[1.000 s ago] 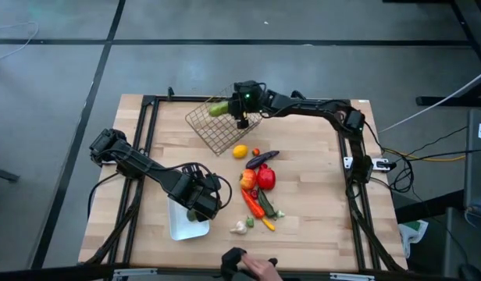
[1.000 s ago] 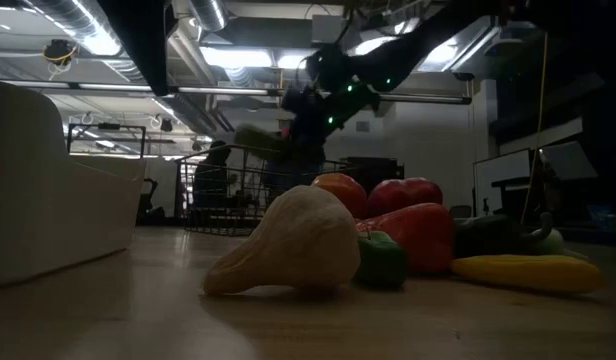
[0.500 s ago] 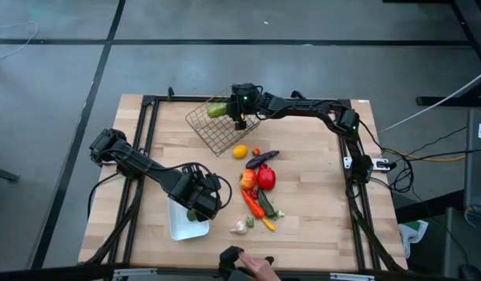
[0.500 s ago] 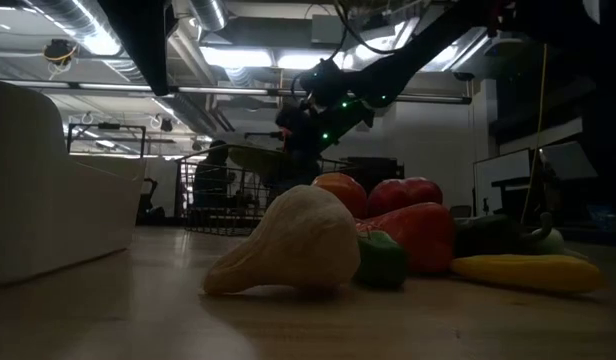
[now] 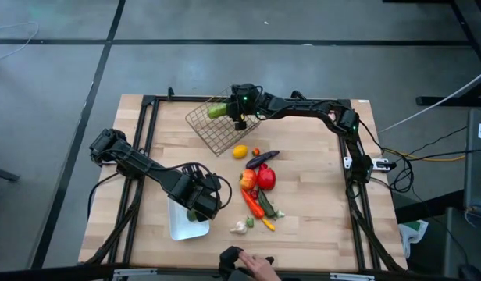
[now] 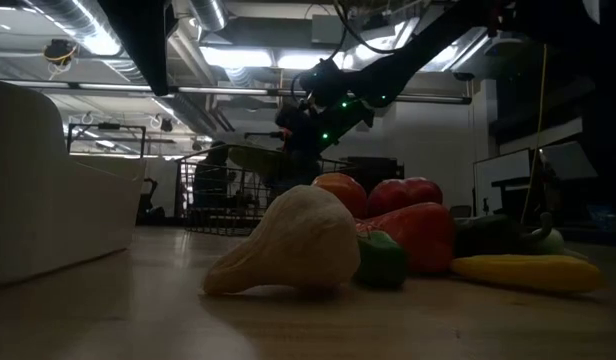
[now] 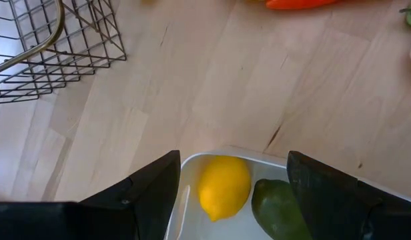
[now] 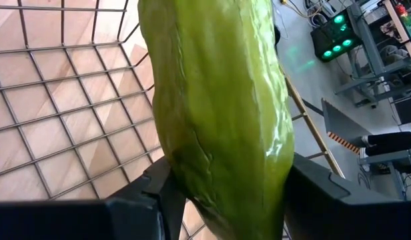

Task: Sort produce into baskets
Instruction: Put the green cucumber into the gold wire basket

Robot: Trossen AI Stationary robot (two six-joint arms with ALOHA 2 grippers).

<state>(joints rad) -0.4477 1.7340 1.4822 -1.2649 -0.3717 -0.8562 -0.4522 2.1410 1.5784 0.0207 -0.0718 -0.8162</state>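
My right gripper (image 5: 237,109) is shut on a green cucumber (image 5: 218,110) above the wire basket (image 5: 217,133) at the table's far side; in the low view the cucumber (image 6: 253,160) hangs over the basket's rim (image 6: 223,190). My left gripper (image 7: 233,167) stands open above the white tray (image 5: 178,226), touching nothing. A yellow lemon (image 7: 224,187) and a green avocado (image 7: 279,208) lie in that tray. More produce lies on the table's middle: a lemon (image 5: 240,151), an eggplant (image 5: 261,158), a red pepper (image 5: 265,178) and a garlic (image 5: 239,227). My right gripper pinches the cucumber between its two fingers, one finger (image 8: 159,193) on each side of its near end (image 8: 215,200). The fingers come slanting down from the table's right. The rest of the cucumber sticks out ahead of them, lifted clear above the basket's mesh (image 8: 59,127).
The pile of produce (image 6: 388,235) lies to the right of tray and basket, right of the table's middle. A person's hand (image 5: 260,269) shows at the near edge. Black frame rails (image 5: 151,125) run along the table's sides. Bare wood lies at the near right.
My right gripper has sunk a little with the cucumber toward the basket, then kept still; the cucumber stays clear of the mesh.
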